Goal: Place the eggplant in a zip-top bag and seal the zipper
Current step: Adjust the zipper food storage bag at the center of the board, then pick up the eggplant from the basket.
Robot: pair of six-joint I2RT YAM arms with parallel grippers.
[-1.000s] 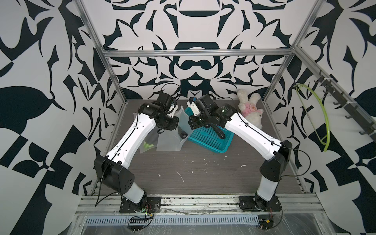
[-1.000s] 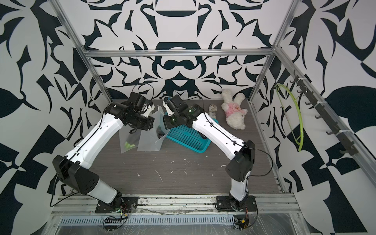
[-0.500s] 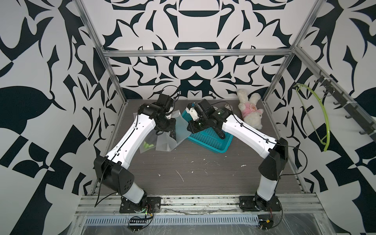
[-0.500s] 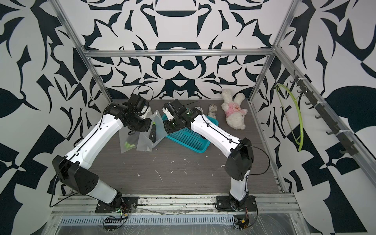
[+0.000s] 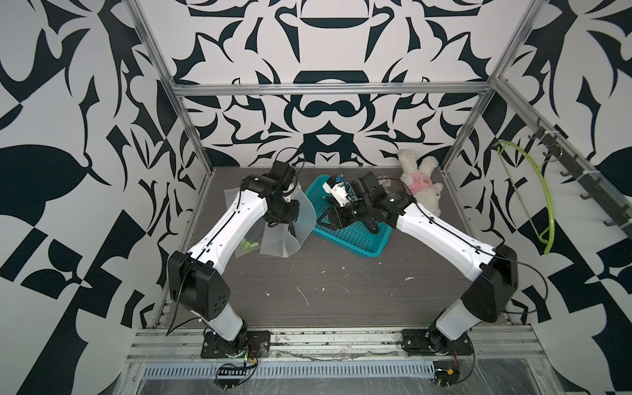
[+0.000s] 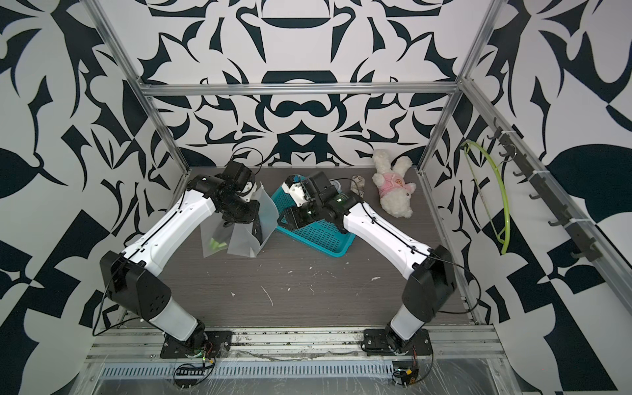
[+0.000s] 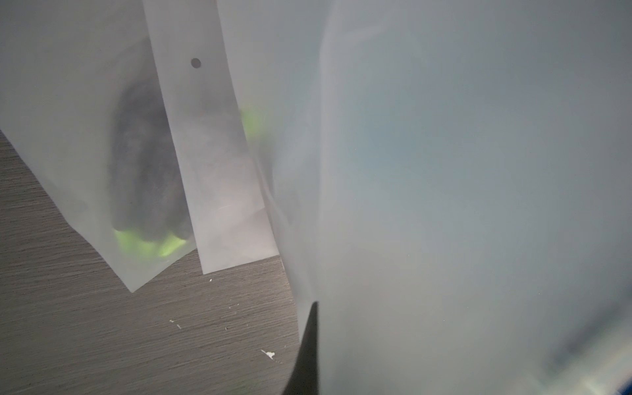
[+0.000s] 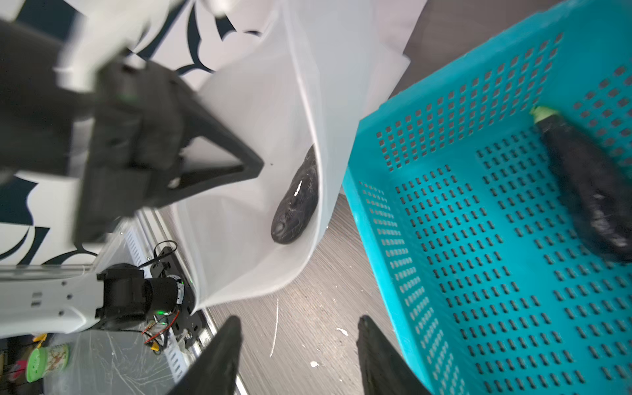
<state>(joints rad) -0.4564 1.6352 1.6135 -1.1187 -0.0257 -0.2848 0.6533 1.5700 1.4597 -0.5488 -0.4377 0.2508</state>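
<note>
Eggplant [image 8: 295, 201] lay inside the zip-top bag [image 8: 239, 246], frame centre in the right wrist view. Left gripper [image 8: 254, 167] was clamped on the bag's rim. Right gripper [image 8: 299, 345] stood apart and empty at lower centre, beside the teal basket [image 8: 410, 143].

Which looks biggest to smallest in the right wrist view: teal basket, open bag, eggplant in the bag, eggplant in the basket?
1. teal basket, cropped by the frame
2. open bag
3. eggplant in the basket, then eggplant in the bag. This is unsure: the first is cropped and the bag's edge hides part of the second.
</note>
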